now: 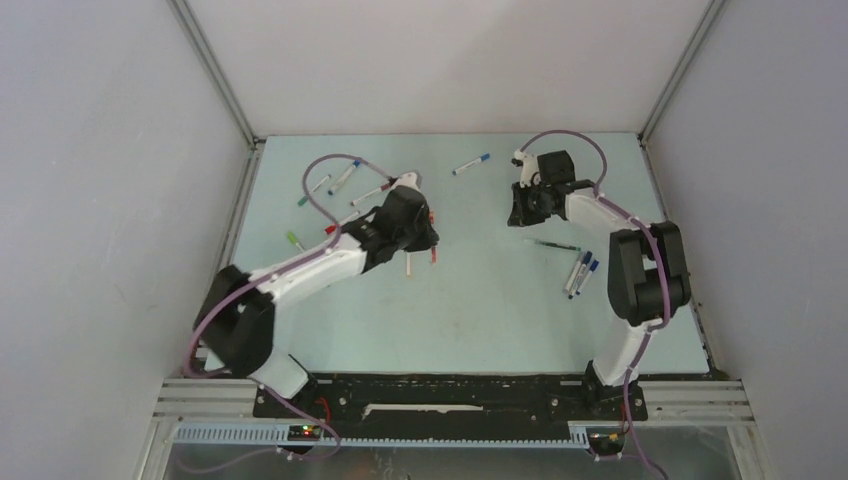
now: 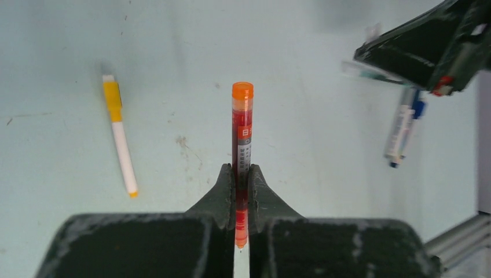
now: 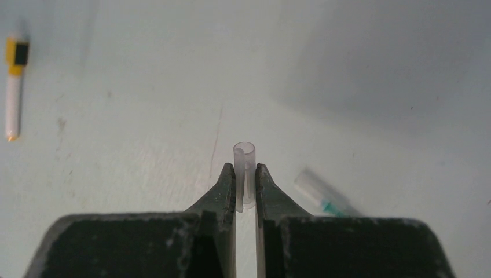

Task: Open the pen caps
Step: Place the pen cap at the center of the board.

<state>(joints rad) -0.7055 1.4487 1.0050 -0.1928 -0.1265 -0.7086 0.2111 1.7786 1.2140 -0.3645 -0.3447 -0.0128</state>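
My left gripper (image 2: 242,169) is shut on a red pen (image 2: 242,124) that points away from the camera, its orange end (image 2: 242,91) farthest out and its pointed tip back between the fingers. It hovers over the left-centre of the table (image 1: 415,235). My right gripper (image 3: 245,168) is shut on a small clear pen cap (image 3: 245,152) with its open mouth facing away; it hangs at the back right (image 1: 522,205). A yellow-capped pen (image 2: 113,95) lies on the table left of the red pen. The two grippers are apart.
Several capped pens lie at the back left (image 1: 345,175), one blue-capped pen (image 1: 470,165) at the back centre, and two blue-capped pens (image 1: 580,272) beside a green pen (image 1: 555,244) on the right. The walls of the enclosure ring the pale table (image 1: 480,320).
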